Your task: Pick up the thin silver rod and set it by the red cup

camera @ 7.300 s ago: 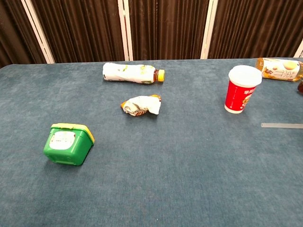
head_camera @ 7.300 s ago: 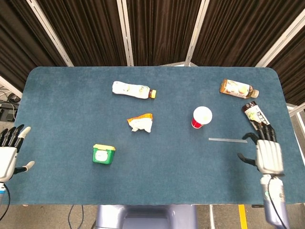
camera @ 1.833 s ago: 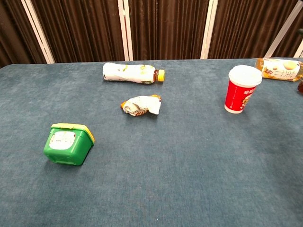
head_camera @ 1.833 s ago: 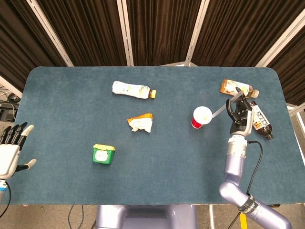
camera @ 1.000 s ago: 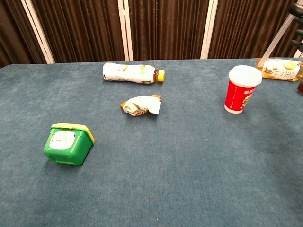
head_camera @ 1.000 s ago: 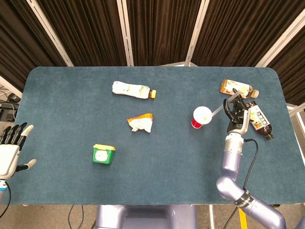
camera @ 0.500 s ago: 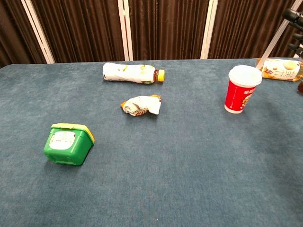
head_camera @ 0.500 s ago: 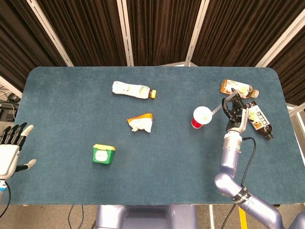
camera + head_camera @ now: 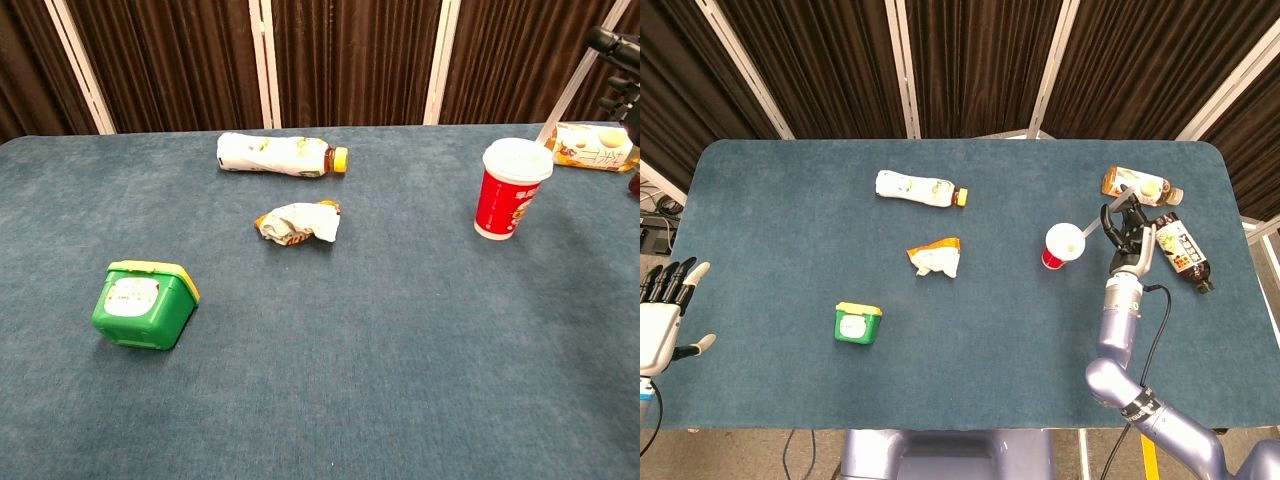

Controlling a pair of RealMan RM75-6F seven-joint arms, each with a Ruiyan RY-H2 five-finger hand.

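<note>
The thin silver rod (image 9: pixel 1094 229) is off the table, slanting down to the left, and my right hand (image 9: pixel 1126 238) grips its upper part. The rod's lower end hangs close to the right of the red cup (image 9: pixel 1062 246), which stands upright with a white lid. In the chest view the rod (image 9: pixel 569 93) crosses the top right corner above the red cup (image 9: pixel 511 190), and only the dark fingertips of my right hand (image 9: pixel 618 52) show at the edge. Off the table's left side, my left hand (image 9: pixel 660 318) is held with fingers spread, holding nothing.
A dark bottle (image 9: pixel 1181 251) lies just right of my right hand and an amber bottle just behind it. Further left lie a white bottle (image 9: pixel 920 188), a crumpled wrapper (image 9: pixel 935 258) and a green lidded tub (image 9: pixel 858 323). The blue table (image 9: pixel 970 360) has bare cloth along its front.
The rod, earlier flat on the table right of the cup, is now lifted in my right hand. Over the last second hand and rod drifted left toward the cup. The left hand stayed put.
</note>
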